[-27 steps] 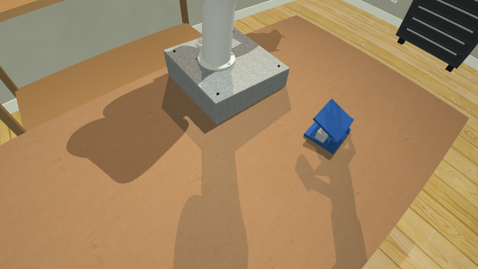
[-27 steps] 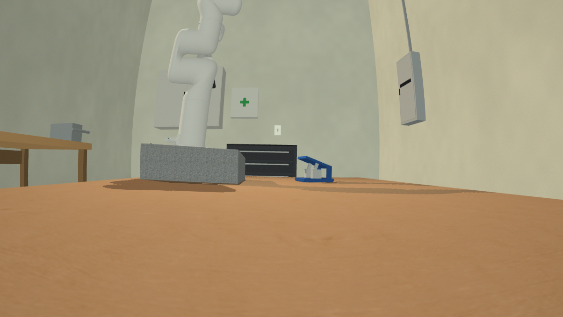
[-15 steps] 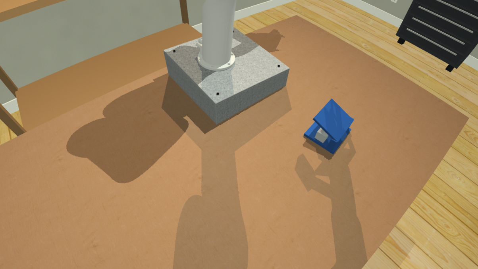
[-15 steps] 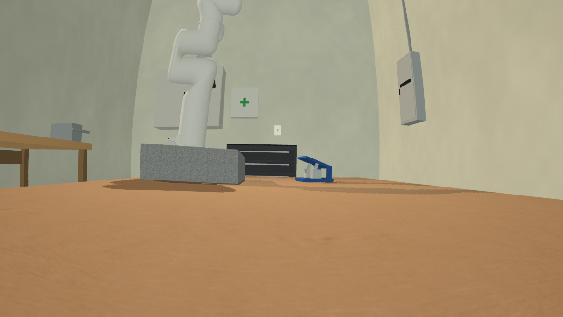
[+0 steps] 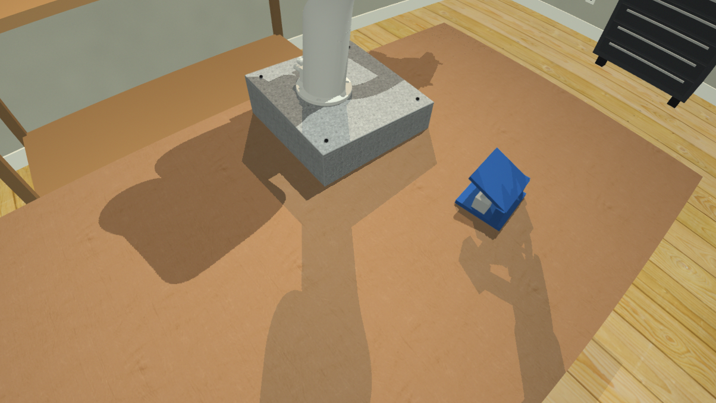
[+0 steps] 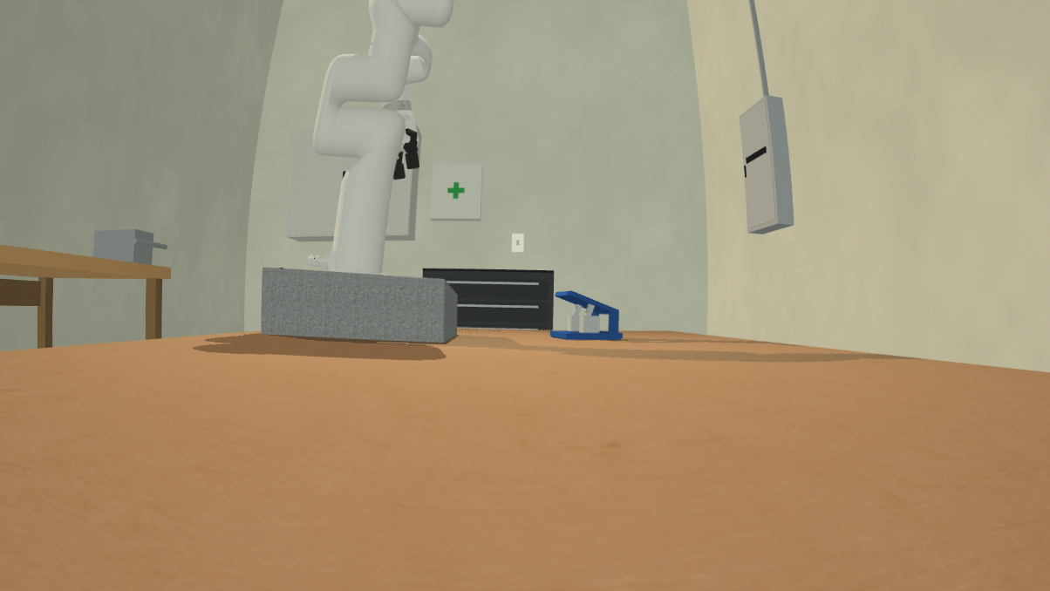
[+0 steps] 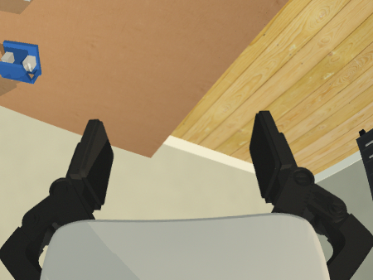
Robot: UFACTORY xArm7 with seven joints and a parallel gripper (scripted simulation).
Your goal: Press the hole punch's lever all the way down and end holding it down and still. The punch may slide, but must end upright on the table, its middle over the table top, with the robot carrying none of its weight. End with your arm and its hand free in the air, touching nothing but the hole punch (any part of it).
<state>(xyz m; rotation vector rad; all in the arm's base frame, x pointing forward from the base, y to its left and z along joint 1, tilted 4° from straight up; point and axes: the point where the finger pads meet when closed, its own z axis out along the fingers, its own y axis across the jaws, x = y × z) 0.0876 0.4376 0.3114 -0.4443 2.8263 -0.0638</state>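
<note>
The blue hole punch (image 5: 493, 195) stands upright on the brown table top, right of the arm's base, with its lever raised at a slant and grey punch blocks under it. It also shows in the exterior view (image 6: 588, 316) and small at the left edge of the wrist view (image 7: 20, 60). My gripper (image 7: 179, 132) is open and empty, high in the air and far from the punch. In the exterior view the gripper (image 6: 405, 155) hangs beside the arm well above the base.
The grey stone base block (image 5: 338, 122) holds the arm at the table's back. A black drawer cabinet (image 5: 661, 42) stands on the wooden floor beyond the table. A side table (image 6: 73, 271) with a grey box is at the left. The table's right edge runs near the punch.
</note>
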